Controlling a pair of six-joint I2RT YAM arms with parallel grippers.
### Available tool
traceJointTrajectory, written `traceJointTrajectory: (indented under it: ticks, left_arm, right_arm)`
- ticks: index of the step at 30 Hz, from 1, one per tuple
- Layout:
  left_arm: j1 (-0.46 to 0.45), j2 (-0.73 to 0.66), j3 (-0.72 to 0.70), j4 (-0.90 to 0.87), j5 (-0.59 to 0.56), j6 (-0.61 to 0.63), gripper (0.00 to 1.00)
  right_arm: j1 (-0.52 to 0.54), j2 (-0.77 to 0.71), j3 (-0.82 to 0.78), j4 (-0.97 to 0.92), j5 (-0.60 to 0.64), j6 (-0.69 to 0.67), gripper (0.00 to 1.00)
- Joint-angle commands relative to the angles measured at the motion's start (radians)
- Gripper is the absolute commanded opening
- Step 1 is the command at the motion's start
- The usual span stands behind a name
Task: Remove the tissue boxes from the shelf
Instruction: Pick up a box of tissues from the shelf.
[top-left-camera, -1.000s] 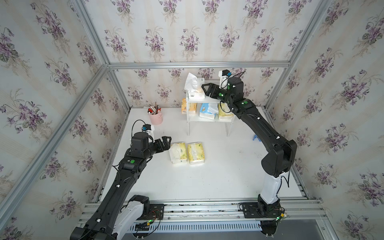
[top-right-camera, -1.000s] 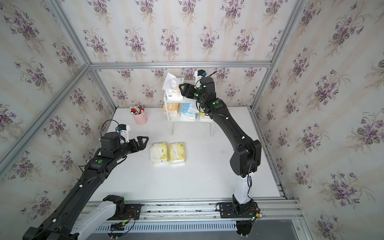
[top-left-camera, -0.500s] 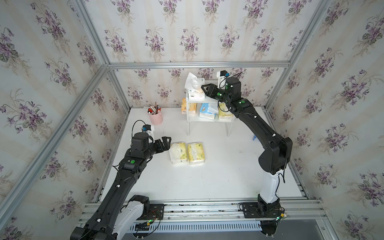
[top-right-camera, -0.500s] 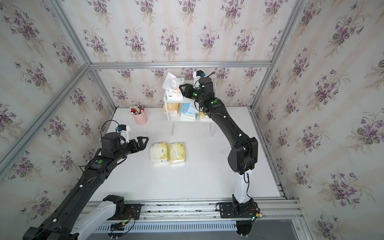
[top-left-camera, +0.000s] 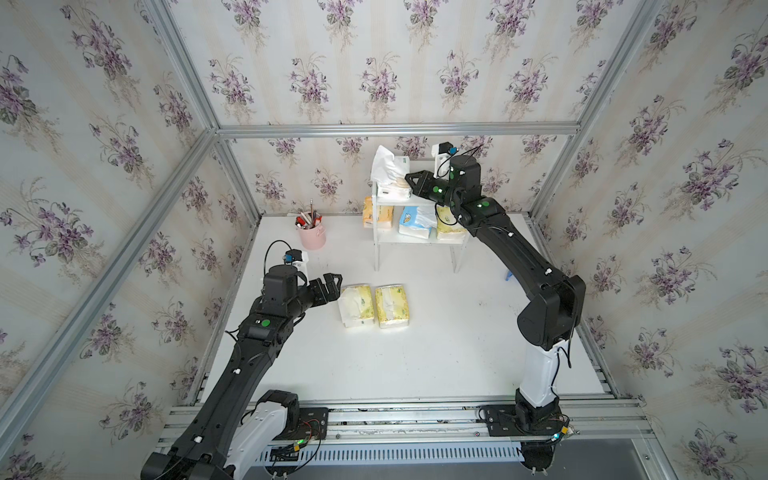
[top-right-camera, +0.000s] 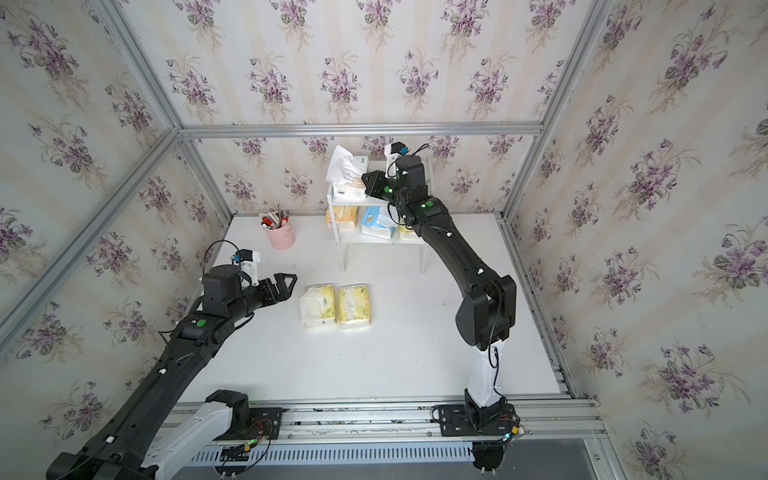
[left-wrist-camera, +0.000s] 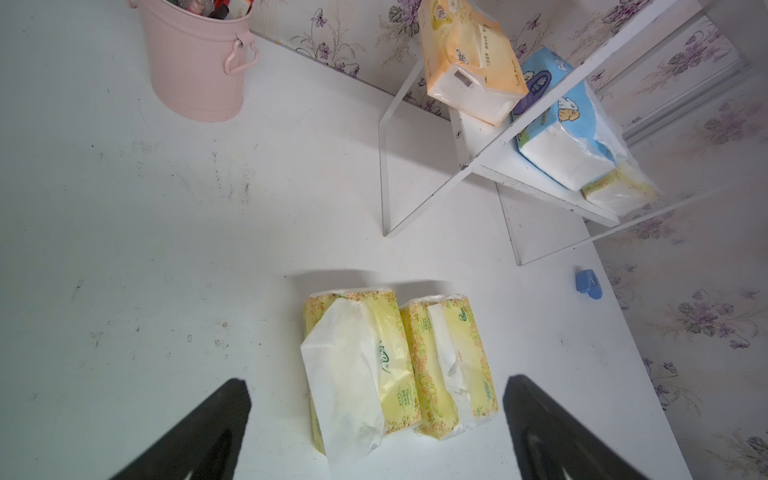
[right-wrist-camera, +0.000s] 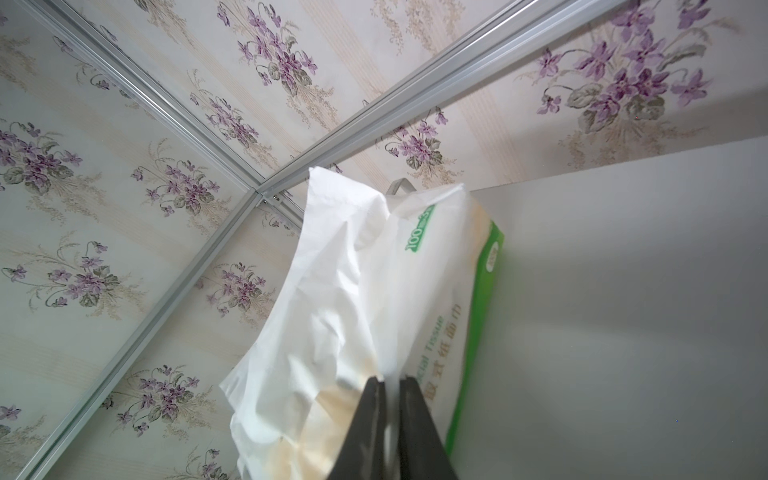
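Jaws on my left gripper (top-left-camera: 333, 287) stand spread wide, holding nothing, just beside a yellow-and-white plastic-wrapped tissue pack (top-left-camera: 355, 305). It lies touching a second yellow-and-white pack (top-left-camera: 392, 305) on the white table (top-left-camera: 436, 353). Farther back, a pink metal pen cup (top-left-camera: 311, 237) stands left of the small white two-tier shelf (top-left-camera: 376, 249). Its lower board holds an orange plastic-wrapped pack (top-left-camera: 377, 212), a light blue pack (top-left-camera: 413, 222) and a third yellow-and-white pack (top-left-camera: 449, 230). On the top board, my right gripper (right-wrist-camera: 390, 382) is pressed together, pinching the loose wrapper of the white soft pack with a green mark (right-wrist-camera: 419, 291).
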Motion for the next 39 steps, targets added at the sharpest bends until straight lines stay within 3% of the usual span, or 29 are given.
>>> traceJointTrajectory:
  ticks: [1,15,32,39]
  left_arm:
    - [0.0,0.0,0.001,0.02,-0.007,0.0,0.99]
    - [0.0,-0.007,0.035,0.005,-0.009,0.005,0.99]
    - [-0.031,0.017,0.078,0.036,0.077,-0.021,0.99]
    - [-0.066,0.019,0.08,0.048,0.077,-0.023,0.99]
  right_arm:
    - [0.002,-0.033,-0.033,-0.02,0.007,0.015,0.03]
    - [0.002,-0.273,-0.261,0.059,0.04,0.011,0.0]
    - [0.01,-0.821,-0.784,0.046,0.051,-0.007,0.0]
    - [0.009,-0.966,-0.984,-0.02,0.047,0.001,0.0]
